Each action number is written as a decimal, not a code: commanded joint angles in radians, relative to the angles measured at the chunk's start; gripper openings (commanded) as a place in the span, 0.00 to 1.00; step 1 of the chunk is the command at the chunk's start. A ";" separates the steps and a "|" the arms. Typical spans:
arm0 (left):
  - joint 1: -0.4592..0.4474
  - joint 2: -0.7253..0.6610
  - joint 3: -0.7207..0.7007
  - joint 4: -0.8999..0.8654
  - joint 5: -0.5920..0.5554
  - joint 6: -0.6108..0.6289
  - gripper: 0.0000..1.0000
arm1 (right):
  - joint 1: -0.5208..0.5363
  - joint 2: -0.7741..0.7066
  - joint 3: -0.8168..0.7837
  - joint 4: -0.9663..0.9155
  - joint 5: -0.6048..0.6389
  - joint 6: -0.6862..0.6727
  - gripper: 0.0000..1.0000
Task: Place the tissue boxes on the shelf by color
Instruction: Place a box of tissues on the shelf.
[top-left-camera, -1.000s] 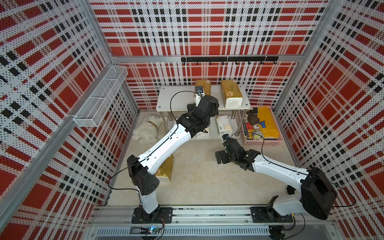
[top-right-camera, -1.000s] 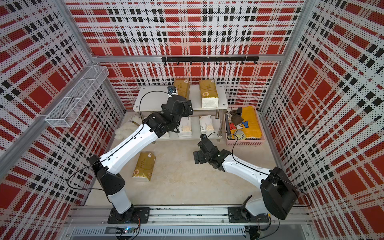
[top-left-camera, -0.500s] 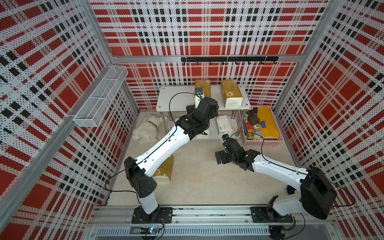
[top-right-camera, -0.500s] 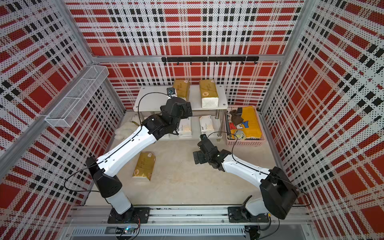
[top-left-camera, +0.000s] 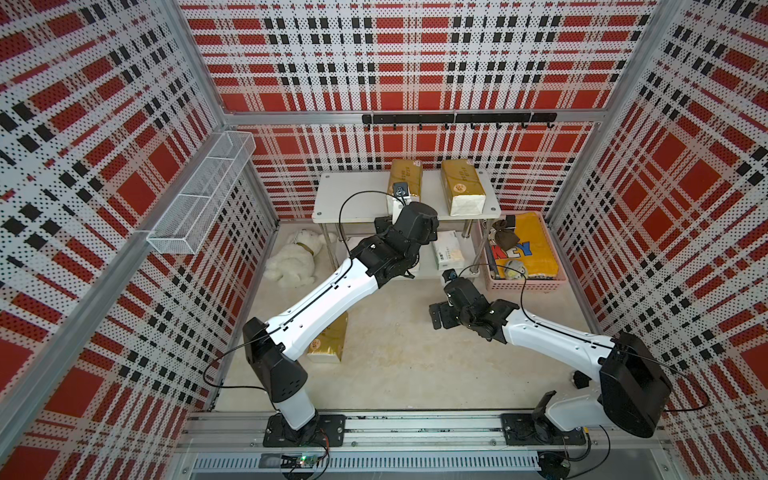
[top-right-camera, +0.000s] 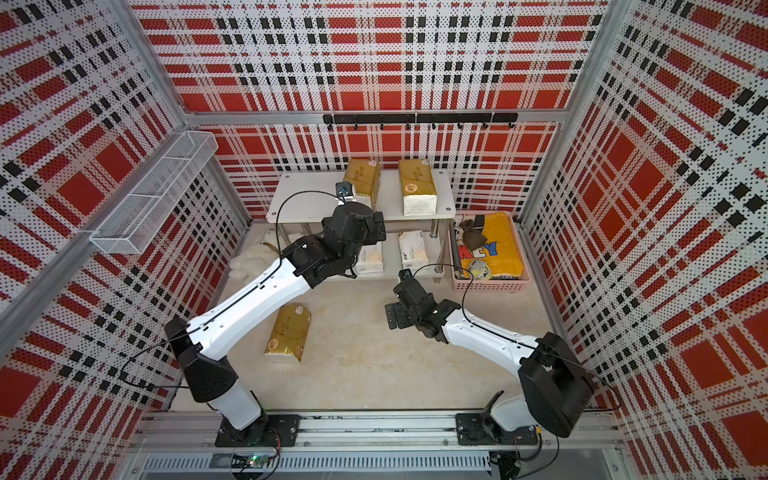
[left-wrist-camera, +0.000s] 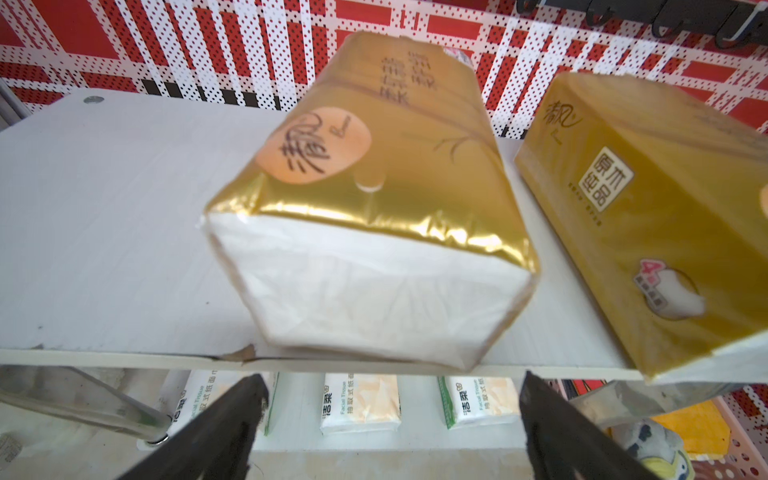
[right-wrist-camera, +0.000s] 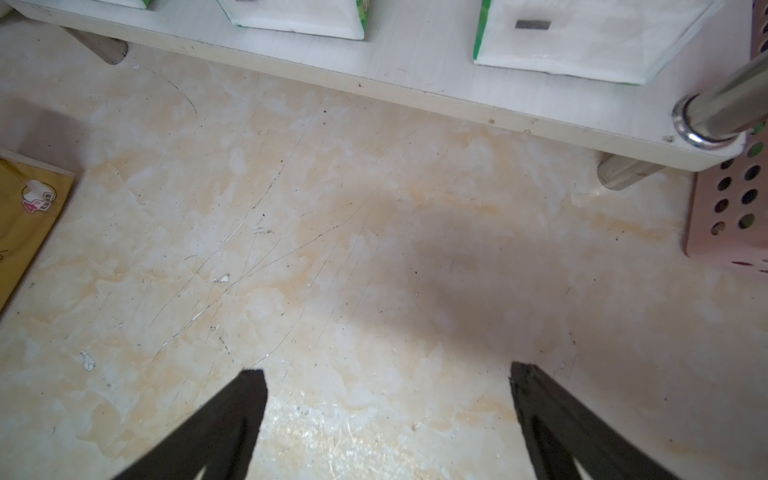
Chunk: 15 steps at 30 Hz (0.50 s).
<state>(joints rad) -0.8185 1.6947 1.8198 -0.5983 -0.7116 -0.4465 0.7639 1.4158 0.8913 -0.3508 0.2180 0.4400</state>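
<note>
Gold foil tissue packs (top-left-camera: 407, 174), count three: soft shiny bricks, white ends, round peach labels. Two lie side by side on the shelf (top-left-camera: 349, 199) top board, smooth white on chrome legs. Third gold pack (top-right-camera: 288, 332) lies on the scuffed beige tabletop (top-right-camera: 374, 365). White packs (left-wrist-camera: 359, 401), count three, printed "Facial Tissue", sit on the lower board. Left claw (left-wrist-camera: 392, 380) is wide, holding nothing, at the top board's edge. Right claw (right-wrist-camera: 384, 372) is wide, holding nothing, above the tabletop.

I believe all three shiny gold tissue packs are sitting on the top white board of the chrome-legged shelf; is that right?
Not quite: only two sit on the shelf's top board, one gold pack and a second gold pack. The third gold pack lies on the floor in front of the shelf, as both top views show.
</note>
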 joint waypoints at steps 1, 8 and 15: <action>-0.007 -0.043 -0.017 0.012 -0.006 -0.007 0.99 | 0.011 0.014 0.032 -0.002 0.014 0.006 1.00; -0.020 -0.079 -0.056 0.018 -0.008 -0.016 0.99 | 0.018 0.024 0.052 -0.011 0.020 0.003 1.00; -0.076 -0.159 -0.173 0.020 0.035 -0.019 0.99 | 0.020 0.010 0.049 -0.024 0.042 0.007 1.00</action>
<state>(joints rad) -0.8726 1.5806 1.6894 -0.5888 -0.7010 -0.4561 0.7769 1.4292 0.9249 -0.3553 0.2333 0.4397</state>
